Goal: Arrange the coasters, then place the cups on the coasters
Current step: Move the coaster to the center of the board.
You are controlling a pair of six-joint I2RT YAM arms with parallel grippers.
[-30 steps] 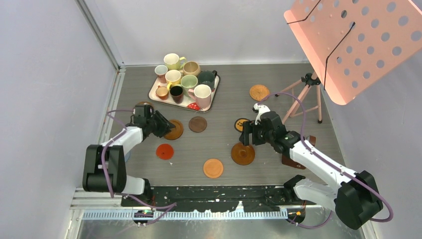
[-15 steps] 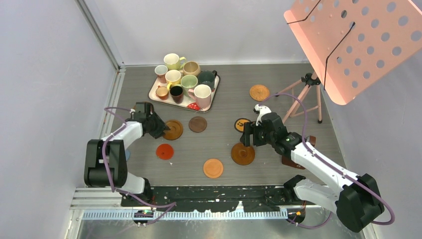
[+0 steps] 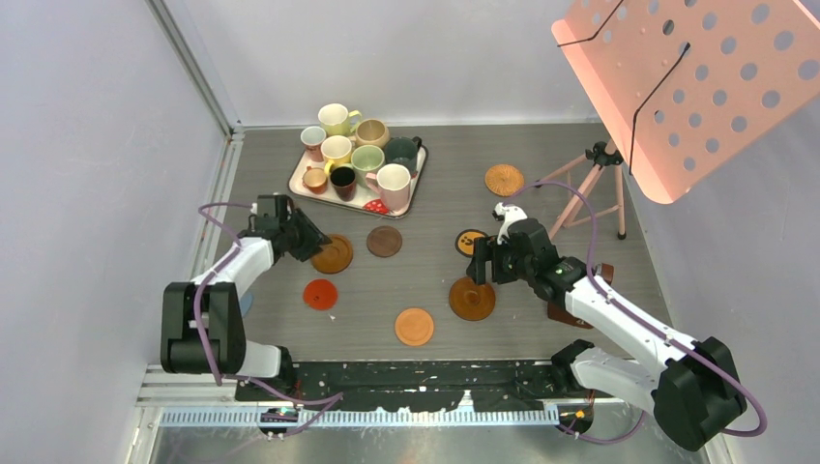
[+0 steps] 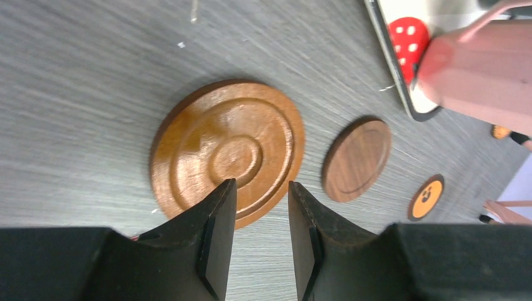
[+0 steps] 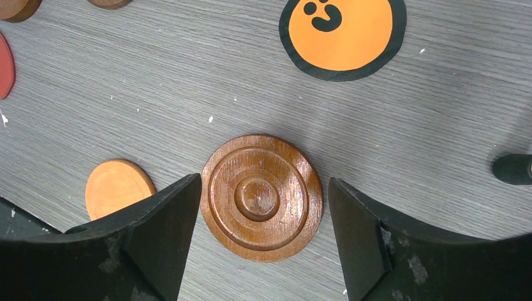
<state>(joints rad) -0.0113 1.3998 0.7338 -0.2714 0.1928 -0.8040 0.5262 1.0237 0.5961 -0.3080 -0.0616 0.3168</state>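
Hands poised over round brown wooden coasters [image 4: 226,150].
Left hand [image 4: 262,188], near the white strawberry-printed tray [image 3: 296,184], narrowly parted; right hand [image 5: 263,180] wide open.

I am finding no words, numbers or brand names to read anywhere in these views. The one sign I am seeing is sitting on the black-rimmed orange coaster [image 5: 342,37] lying on the bench [image 5: 157,81]: a black mark of small blobs and a curved stroke near its middle, which I am not making out as any letter. The tray [image 4: 390,63] is showing a red patch with white dots, a printed picture rather than writing.
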